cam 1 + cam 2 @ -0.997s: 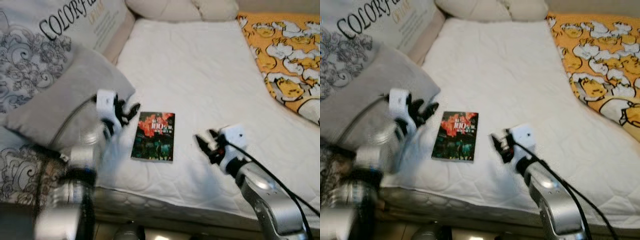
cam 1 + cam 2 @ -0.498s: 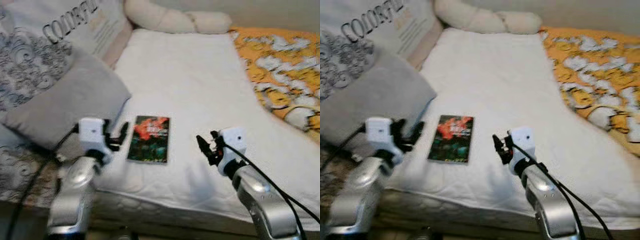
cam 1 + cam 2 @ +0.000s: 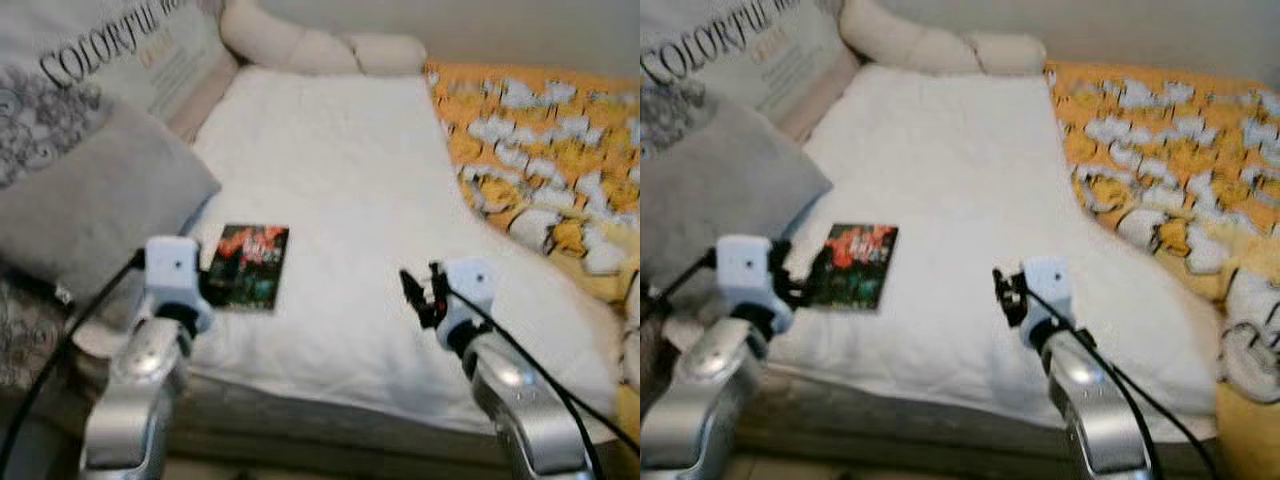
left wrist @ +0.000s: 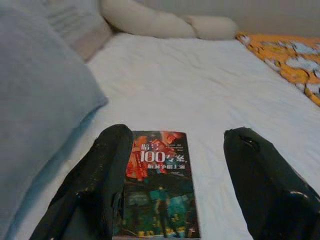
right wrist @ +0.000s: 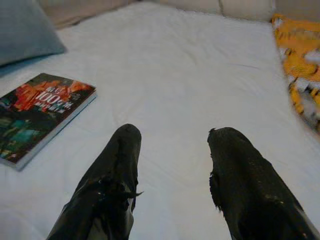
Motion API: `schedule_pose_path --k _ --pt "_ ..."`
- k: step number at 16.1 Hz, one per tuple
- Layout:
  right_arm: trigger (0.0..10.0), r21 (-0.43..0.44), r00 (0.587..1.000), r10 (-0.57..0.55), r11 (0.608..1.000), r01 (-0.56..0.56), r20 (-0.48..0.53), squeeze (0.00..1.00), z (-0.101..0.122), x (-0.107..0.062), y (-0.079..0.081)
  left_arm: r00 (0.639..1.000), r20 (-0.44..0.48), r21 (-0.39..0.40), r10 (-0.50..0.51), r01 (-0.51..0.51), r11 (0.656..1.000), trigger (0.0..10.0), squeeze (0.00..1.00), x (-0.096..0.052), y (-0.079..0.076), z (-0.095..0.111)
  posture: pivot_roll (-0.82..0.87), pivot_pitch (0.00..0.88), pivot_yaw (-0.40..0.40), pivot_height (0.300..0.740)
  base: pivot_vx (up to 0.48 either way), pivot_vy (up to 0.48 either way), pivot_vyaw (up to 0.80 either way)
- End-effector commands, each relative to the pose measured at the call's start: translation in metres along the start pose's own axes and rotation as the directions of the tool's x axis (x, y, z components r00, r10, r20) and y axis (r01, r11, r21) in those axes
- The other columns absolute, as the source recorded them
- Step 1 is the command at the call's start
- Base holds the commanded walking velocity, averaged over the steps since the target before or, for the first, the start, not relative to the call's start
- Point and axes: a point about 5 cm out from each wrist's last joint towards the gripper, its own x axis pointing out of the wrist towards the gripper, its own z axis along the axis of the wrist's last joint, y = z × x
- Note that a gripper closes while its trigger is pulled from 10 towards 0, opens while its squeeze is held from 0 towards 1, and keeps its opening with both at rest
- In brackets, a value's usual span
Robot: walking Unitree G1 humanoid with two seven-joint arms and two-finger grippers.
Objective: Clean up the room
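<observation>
White quilted mattress (image 3: 340,190) spans the centre of the head views. A book (image 3: 245,268) with a dark cover, red at its far end, lies flat on the mattress near the front edge. Cover carries "100" in white; the other characters are too small to read.

Left gripper (image 4: 172,170): fingers spread wide apart, nothing between them. In the left wrist view the book sits just ahead, its near end between the two fingers (image 4: 107,175). Whether they touch the book cannot be told. In the left eye view the left gripper (image 3: 205,282) sits at about 8 o'clock from the book, right beside it.

Right gripper (image 5: 172,165): fingers parted, empty, held low over bare mattress. In the left eye view the right gripper (image 3: 418,292) lies at about 3 o'clock from the book, well apart.

Grey pillow (image 3: 90,205) at 10 o'clock from the book, near its far left corner. Behind it, a printed cushion (image 3: 90,70) reading "COLORFUL". A cream bolster (image 3: 300,45) lies along the far end of the mattress. Orange blanket (image 3: 540,150) with white figures at 2 o'clock, along the mattress's right side.
</observation>
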Motion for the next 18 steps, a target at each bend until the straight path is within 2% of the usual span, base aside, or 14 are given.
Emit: schedule_pose_path --k 1,8,11,17,18 --pt "10.0 -0.027 1.0 -0.028 0.999 0.028 0.007 0.0 0.0002 -0.0007 -0.0069 1.0 -0.01 -0.001 -0.014 0.014 1.0 10.0 0.0 0.0015 -0.0067 0.0006 0.02 0.0 0.013 0.74 0.0 -0.48 0.0" --pt "10.0 -0.042 1.0 -0.019 0.999 0.019 0.005 0.0 -0.003 0.003 -0.0048 1.0 -0.023 0.002 0.007 -0.007 1.0 10.0 0.0 -0.0008 -0.0044 0.0002 0.03 0.0 0.008 0.74 0.0 -0.48 0.0" --pt "10.0 -0.005 0.999 -0.048 0.999 0.048 -0.008 0.0 -0.0058 0.0025 -0.0077 1.0 -0.028 0.008 0.004 -0.004 1.0 10.0 0.0 -0.0003 -0.0049 0.0002 0.03 0.0 0.018 0.74 0.0 -0.48 0.0" --pt "10.0 -0.009 0.999 -0.045 0.999 0.045 -0.004 0.0 -0.0059 0.004 -0.0059 1.0 -0.017 0.028 -0.012 0.012 1.0 10.0 0.0 0.0037 -0.0062 0.0026 0.03 0.0 0.021 0.74 0.0 -0.48 0.0" --pt "10.0 -0.003 0.999 -0.043 0.999 0.043 -0.002 0.0 -0.0058 0.004 -0.0055 1.0 -0.028 0.011 -0.001 0.001 1.0 10.0 0.0 0.0034 -0.0058 0.0016 0.03 0.0 0.021 0.74 0.0 0.0 0.0"
